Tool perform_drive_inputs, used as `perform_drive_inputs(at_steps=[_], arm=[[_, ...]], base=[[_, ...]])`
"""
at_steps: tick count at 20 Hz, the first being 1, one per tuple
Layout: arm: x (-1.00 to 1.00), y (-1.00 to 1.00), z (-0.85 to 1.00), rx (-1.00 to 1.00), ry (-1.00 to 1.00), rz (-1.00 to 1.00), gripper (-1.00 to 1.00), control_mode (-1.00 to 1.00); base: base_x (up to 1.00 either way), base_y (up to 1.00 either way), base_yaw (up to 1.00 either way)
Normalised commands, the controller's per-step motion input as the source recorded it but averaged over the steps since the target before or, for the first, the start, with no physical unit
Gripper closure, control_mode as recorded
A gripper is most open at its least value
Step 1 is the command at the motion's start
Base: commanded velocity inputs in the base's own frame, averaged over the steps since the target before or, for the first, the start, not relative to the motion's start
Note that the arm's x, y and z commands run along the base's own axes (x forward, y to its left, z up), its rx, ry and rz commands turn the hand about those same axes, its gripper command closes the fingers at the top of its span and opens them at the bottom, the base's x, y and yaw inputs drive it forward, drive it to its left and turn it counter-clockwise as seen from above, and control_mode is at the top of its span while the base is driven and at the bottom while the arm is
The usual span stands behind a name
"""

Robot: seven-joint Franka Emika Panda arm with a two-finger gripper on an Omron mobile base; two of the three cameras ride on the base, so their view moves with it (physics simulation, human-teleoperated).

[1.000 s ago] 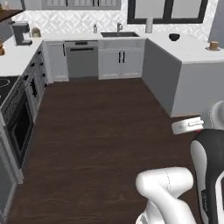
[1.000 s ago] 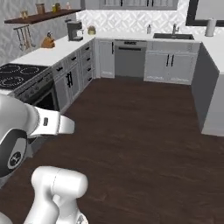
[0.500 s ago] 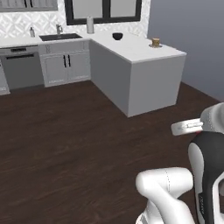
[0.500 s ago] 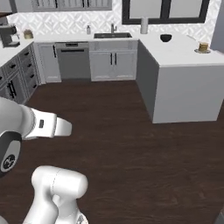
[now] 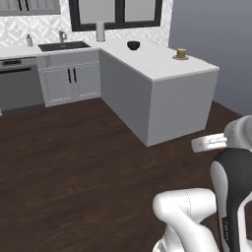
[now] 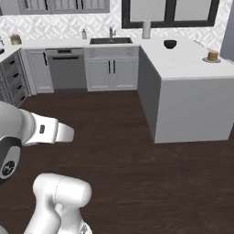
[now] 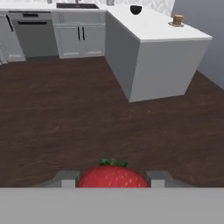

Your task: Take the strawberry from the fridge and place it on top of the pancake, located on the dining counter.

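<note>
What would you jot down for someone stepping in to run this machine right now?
Claw: shut on the strawberry, held between its two fingertips.
Pancake: on its plate by the right edge of the dining counter, with a black bowl further back on the same top.
Done: the strawberry is out of the fridge and in the claw.
Left: drive across the dark wood floor to the counter, reach over, set the strawberry on the pancake, let go.

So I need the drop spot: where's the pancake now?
The pancake sits by the right edge of the dining counter, right of the black bowl, in both base views.
</note>
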Motion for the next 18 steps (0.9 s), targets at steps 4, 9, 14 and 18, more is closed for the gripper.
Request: perform_drive_inputs(at_steps=[4,9,14,18], arm=[[0.00,0.00,0.00,0.00,0.00,0.00,1.00,1.00],[0.00,0.00,0.00,0.00,0.00,0.00,1.00,1.00],[0.00,0.00,0.00,0.00,0.00,0.00,1.00,1.00],[0.00,0.00,0.00,0.00,0.00,0.00,1.00,1.00]], base=[[1.00,-0.56,0.00],[1.00,-0.83,0.06],[1.00,-0.98,0.18],[1.00,-0.99,0.24]])
